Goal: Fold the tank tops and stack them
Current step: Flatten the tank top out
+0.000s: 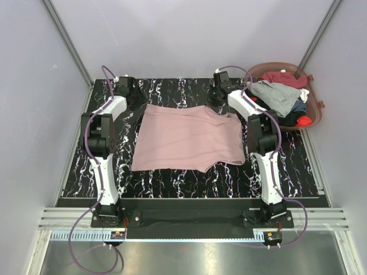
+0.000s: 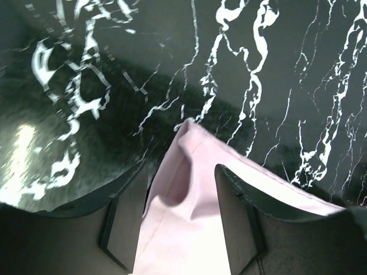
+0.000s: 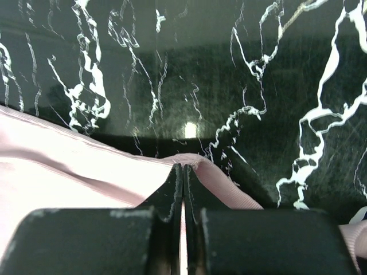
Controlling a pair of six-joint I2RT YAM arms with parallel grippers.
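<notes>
On glossy black white-veined marble-pattern worktop [image 1: 298, 166], thin soft dusty pink cloth tank top [image 1: 186, 137] lying spread flat, slightly wrinkled. Left fingers [image 2: 123, 223] standing apart, straddling raised far corner. Right fingers [image 3: 86, 240] pressing together, pinching folded hem.

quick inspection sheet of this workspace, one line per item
surface: glossy black marble-pattern tabletop with white veins
job's things: dusty pink cloth tank top spread out mid-table; grey top and maroon top heaped with others in the basket
clutter: round brownish translucent plastic basket at the far right corner
grippers: left gripper jaws apart astride a pink corner; right gripper shut on the pink hem
cables: purple cables run along both arms
surroundings: pale enclosure walls; metal rail at the near edge
</notes>
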